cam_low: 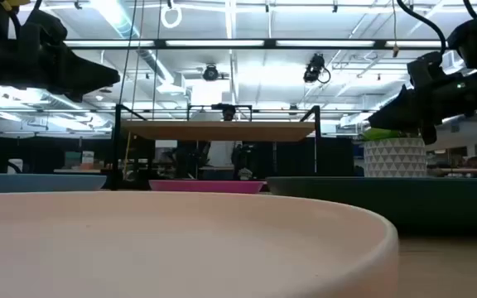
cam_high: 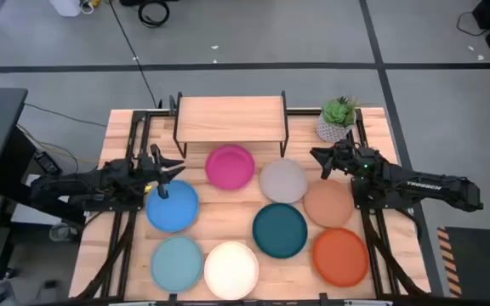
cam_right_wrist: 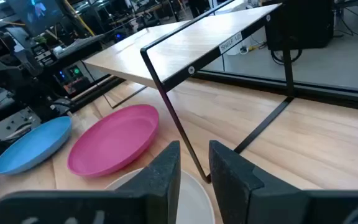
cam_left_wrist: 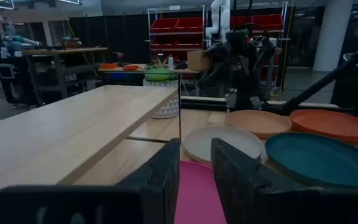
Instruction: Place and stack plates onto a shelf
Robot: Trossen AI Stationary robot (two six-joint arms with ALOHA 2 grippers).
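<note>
Both end effectors empty, fingers nearly closed w/ slim gap: left end effector [cam_high: 170, 167] near blue plate [cam_high: 173, 206], right end effector [cam_high: 320, 159] by grey plate [cam_high: 282, 180]. Table [cam_high: 228, 229] holds all 8 plates, shelf [cam_high: 230, 117] bare. Nothing stacked yet, whole job left.

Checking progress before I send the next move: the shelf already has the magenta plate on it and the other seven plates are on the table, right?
Not quite. In the high view the shelf is bare; the magenta plate lies on the table just in front of it, with the other seven.
</note>
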